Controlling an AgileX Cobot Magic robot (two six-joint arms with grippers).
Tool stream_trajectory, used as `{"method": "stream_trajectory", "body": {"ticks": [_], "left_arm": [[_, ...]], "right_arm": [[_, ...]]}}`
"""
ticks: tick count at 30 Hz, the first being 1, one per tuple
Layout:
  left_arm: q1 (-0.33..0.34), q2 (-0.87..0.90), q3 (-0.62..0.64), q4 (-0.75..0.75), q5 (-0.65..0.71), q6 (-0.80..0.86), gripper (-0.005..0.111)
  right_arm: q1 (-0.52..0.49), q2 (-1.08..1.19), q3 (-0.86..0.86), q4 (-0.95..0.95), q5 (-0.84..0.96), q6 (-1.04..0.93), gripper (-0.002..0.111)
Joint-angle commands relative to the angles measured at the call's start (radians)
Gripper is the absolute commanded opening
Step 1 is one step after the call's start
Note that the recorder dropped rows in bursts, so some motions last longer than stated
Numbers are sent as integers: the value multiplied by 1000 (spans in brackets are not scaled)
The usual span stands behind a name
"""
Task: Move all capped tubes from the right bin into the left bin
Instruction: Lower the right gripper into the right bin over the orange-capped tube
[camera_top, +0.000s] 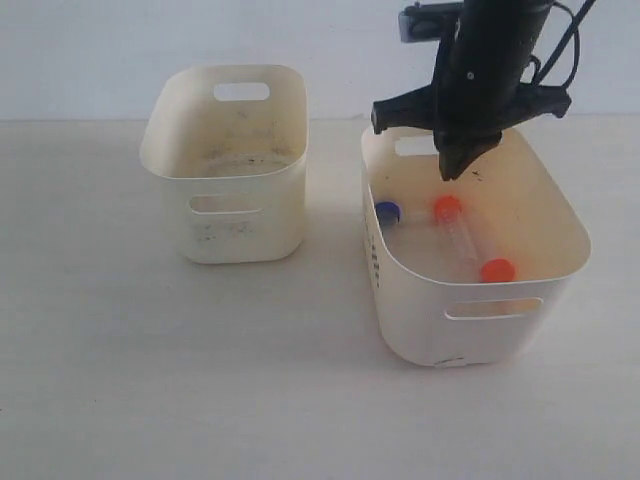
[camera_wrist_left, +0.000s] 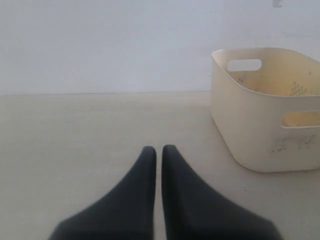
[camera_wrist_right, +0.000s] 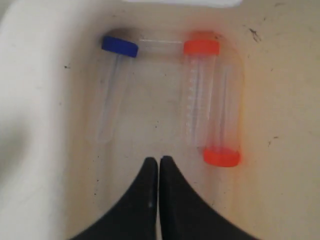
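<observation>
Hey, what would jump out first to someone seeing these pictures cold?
Two bright orange caps and one blue cap on clear tubes lying in the right bin. Next, the black right tool hanging shut over them; the smudged left bin shows no tubes.

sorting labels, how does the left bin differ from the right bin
The left bin is smaller than the right bin. The left bin is smudged grey; the right bin has black lettering on one side. The right bin holds capped tubes; none show in the left. Both are cream with oval handle slots.
</observation>
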Motion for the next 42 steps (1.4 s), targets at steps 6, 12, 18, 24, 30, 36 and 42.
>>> {"method": "stream_trajectory", "body": {"ticks": [6, 12, 18, 24, 30, 36, 42], "left_arm": [[0, 3, -4, -6, -7, -10, 4], [0, 3, -4, -6, -7, -10, 4], [0, 3, -4, -6, -7, -10, 4], [0, 3, -4, -6, -7, -10, 4], [0, 3, -4, -6, -7, -10, 4], [0, 3, -4, -6, -7, -10, 4], [0, 3, -4, -6, -7, -10, 4]], "right_arm": [[0, 75, -3, -59, 7, 54, 26], [0, 110, -3, -66, -17, 55, 49], [0, 164, -3, -79, -24, 77, 57], [0, 187, -3, -120, -57, 77, 72], [0, 219, -3, -120, -76, 88, 69], [0, 227, -3, -122, -98, 104, 78], [0, 240, -3, -128, -105, 101, 88]]}}
